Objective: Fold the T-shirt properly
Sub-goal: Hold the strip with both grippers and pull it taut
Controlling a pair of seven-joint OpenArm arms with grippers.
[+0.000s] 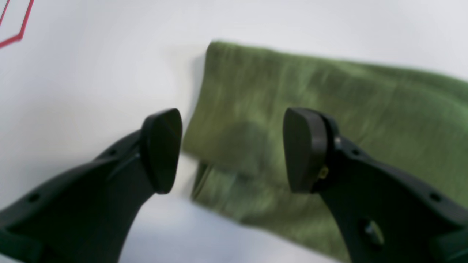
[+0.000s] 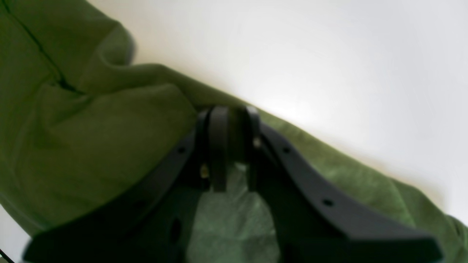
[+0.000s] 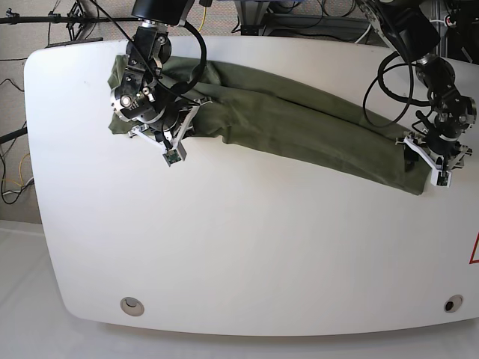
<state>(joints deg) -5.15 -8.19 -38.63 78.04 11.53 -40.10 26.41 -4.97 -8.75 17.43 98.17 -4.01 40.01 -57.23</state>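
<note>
Left wrist view: the left gripper (image 1: 232, 149) hangs with its two dark fingers (image 1: 162, 149) spread wide apart and nothing between them. Behind the gap lies the T-shirt (image 1: 329, 120), a green folded band running from the centre to the right edge of the frame on the white table (image 1: 91, 91). A red line (image 1: 16, 36) marks the table in the upper left corner.

Right wrist view: the right gripper (image 2: 232, 146) has its fingers nearly together in mid-frame, pinching a fold of the T-shirt (image 2: 91, 146), whose cloth bunches across the left side and trails to the lower right.

Base view: the T-shirt (image 3: 299, 127) stretches as a long strip across the upper part of the table (image 3: 247, 247), from upper left down to the right. The right gripper (image 3: 168, 138) sits on its left end, the left gripper (image 3: 434, 161) at its right end.
</note>
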